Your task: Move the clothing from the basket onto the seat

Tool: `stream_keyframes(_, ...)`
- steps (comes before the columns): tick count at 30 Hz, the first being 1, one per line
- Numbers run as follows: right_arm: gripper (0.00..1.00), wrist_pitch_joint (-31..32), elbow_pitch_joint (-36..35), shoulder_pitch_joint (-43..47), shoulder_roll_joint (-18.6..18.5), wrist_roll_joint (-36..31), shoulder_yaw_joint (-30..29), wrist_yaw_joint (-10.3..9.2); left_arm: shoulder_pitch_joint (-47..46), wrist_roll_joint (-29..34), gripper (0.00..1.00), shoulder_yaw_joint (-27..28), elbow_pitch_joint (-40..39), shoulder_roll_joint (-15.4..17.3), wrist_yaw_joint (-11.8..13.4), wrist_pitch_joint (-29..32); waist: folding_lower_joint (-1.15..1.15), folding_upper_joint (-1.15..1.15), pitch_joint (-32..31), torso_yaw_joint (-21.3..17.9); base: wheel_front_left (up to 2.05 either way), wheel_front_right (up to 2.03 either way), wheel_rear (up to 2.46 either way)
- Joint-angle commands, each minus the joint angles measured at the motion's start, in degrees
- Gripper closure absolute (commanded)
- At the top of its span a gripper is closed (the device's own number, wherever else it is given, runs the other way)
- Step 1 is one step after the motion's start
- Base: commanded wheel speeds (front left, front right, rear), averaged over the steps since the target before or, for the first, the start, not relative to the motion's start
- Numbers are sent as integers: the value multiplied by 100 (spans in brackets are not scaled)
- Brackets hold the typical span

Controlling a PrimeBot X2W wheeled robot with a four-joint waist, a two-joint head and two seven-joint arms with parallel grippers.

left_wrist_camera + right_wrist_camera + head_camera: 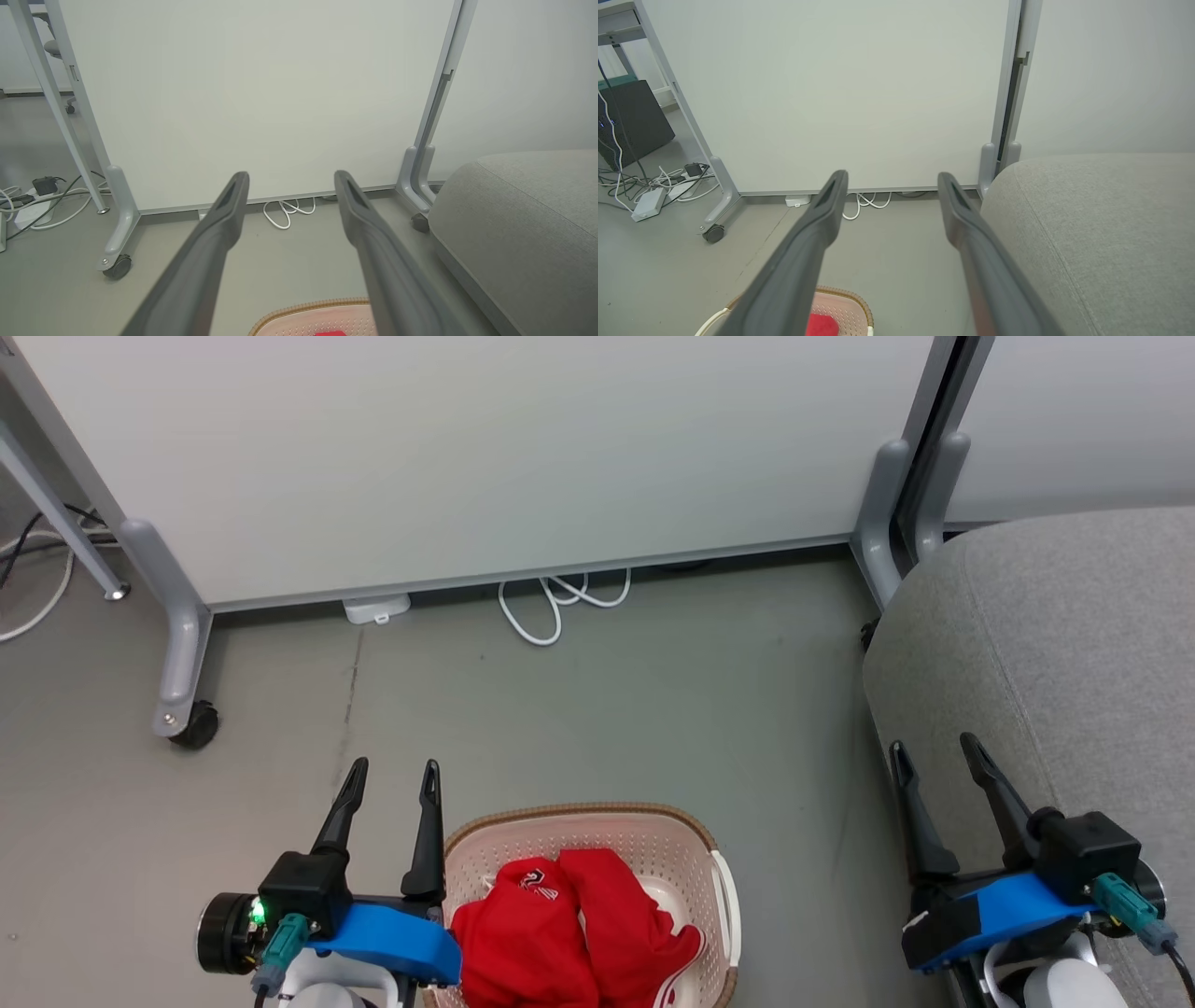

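Head view, left to right: the left gripper (395,767) sits at 7 o'clock, fingers spread wide and holding nothing, alongside the left rim of the basket (579,810) at 6 o'clock, where the clothing (560,933) lies heaped inside. Open grey floor (607,709) runs from the basket toward 12 o'clock, up to the lower edge of the white partition (467,457) and a looped cable (551,607). At 4 o'clock the right gripper (934,744) is equally wide and empty at the rounded left edge of the seat (1055,635), which stands apart from the basket.
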Motion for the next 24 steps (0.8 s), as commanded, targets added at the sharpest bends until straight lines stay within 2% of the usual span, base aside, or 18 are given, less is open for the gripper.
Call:
stream_keyframes(1,0,-8,-24,-65,-32,41,14,3,-96,31,0,5,9,6,-31,-26,0,0,144,-34,0,0,0)
stream_keyframes(9,0,-64,-208,-502,-32,-6,127,3,-537,155,0,-45,445,11,-133,-21,0,0,1125,-222,0,0,0)
stream_keyframes(24,0,-160,-528,-1307,-28,-107,408,3,-2148,303,0,-316,2293,100,-276,-22,0,0,2988,-766,0,0,0)
